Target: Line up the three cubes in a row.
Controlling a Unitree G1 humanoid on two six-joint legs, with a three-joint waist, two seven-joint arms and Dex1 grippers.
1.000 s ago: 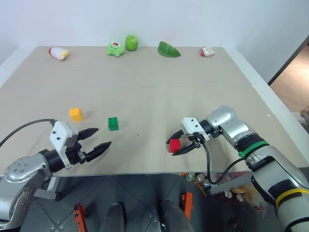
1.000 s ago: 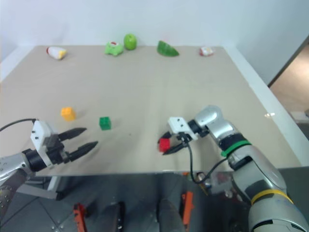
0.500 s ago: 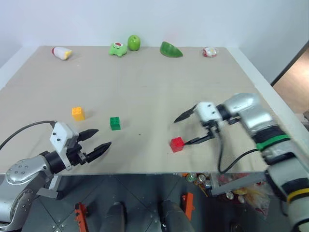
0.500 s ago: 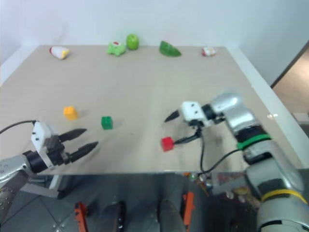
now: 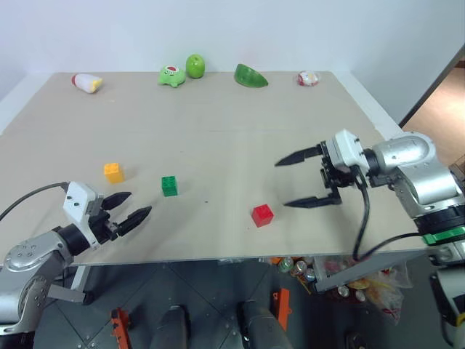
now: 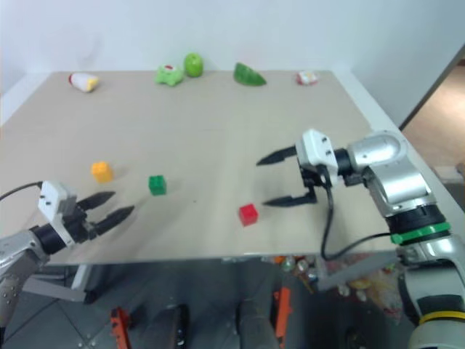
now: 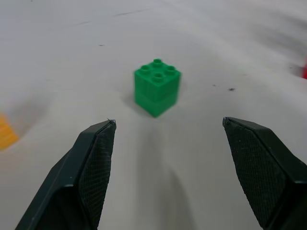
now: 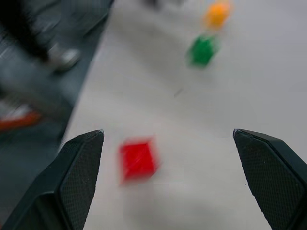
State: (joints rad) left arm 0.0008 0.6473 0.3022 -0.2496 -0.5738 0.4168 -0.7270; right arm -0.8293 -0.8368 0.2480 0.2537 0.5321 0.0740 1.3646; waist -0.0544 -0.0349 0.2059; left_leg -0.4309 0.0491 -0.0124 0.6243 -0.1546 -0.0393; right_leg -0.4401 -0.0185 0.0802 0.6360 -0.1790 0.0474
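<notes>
With my right gripper (image 5: 301, 182) spread wide and empty to the right of the red cube (image 5: 262, 214) near the table's front edge, my left gripper (image 5: 131, 208), open and empty, faces the green cube (image 5: 170, 185) beside the yellow-orange cube (image 5: 113, 172), probably my next pick.

My table (image 5: 218, 109) is a beige board with white edges. On it, lower left of centre, lie a yellow-orange cube (image 5: 112, 172) and a green cube (image 5: 169, 185); a red cube (image 5: 262, 214) sits right of them near the front edge. Along the top edge: a white-and-red toy (image 5: 86, 82), two green toys (image 5: 182, 70), a green wedge (image 5: 251, 75), another small white-and-red toy (image 5: 308, 78).
</notes>
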